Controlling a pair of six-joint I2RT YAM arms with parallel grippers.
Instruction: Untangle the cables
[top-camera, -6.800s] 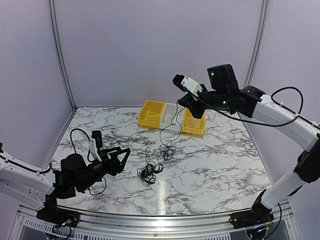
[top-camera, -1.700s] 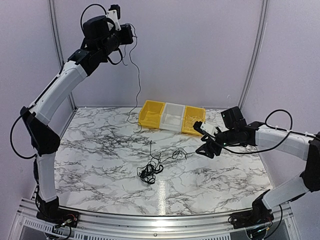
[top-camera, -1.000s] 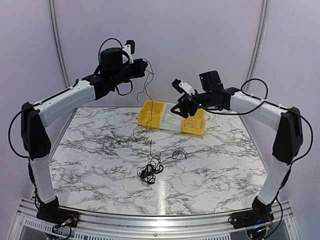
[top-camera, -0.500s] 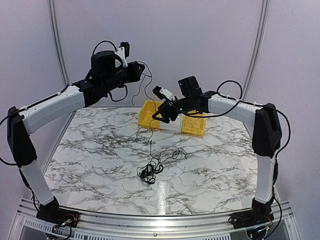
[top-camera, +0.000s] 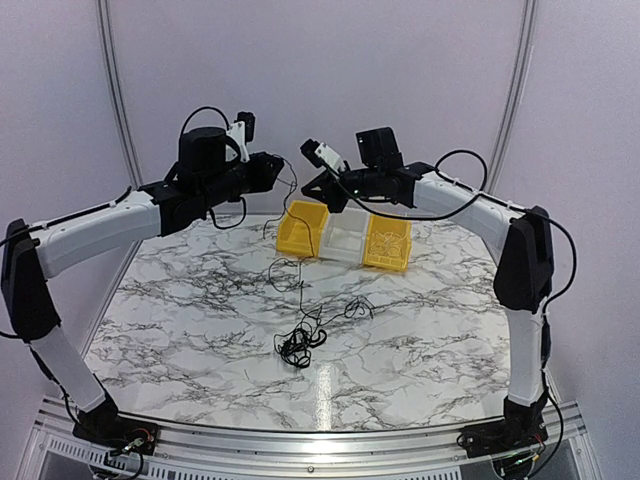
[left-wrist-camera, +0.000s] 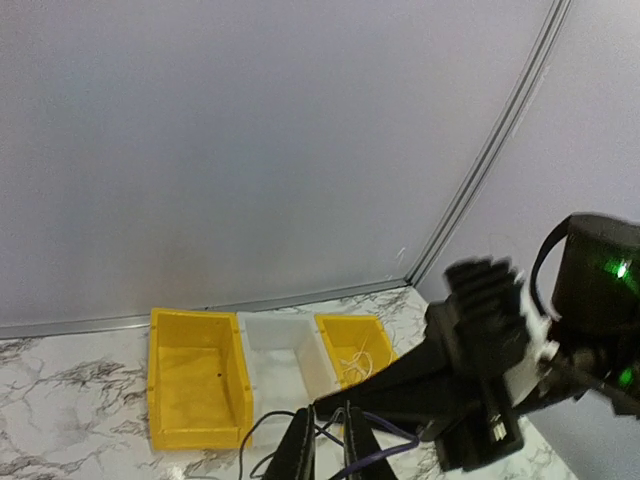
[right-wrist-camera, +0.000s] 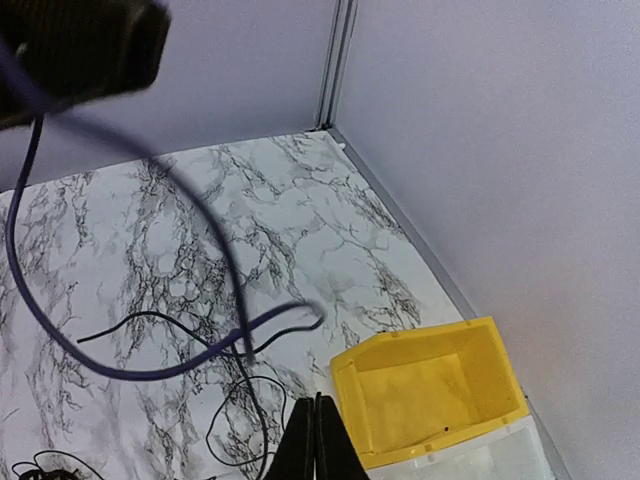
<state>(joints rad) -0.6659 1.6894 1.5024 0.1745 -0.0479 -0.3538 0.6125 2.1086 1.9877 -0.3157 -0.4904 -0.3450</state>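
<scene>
the left gripper (top-camera: 277, 174) is clamped on a black strand (top-camera: 284, 266) that hangs from high up down to the table (top-camera: 450, 320), near the knot of cables (top-camera: 298, 342) lying mid-table. the right gripper (top-camera: 313, 188), fingers pressed together on nothing visible, sits just beside it. it should likely part them, pinch the strand lower and pull slowly, sparing the knot.

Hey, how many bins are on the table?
3, in a row at the back of the table: left yellow bin, white bin in the middle, right yellow bin. None appears hidden.
</scene>
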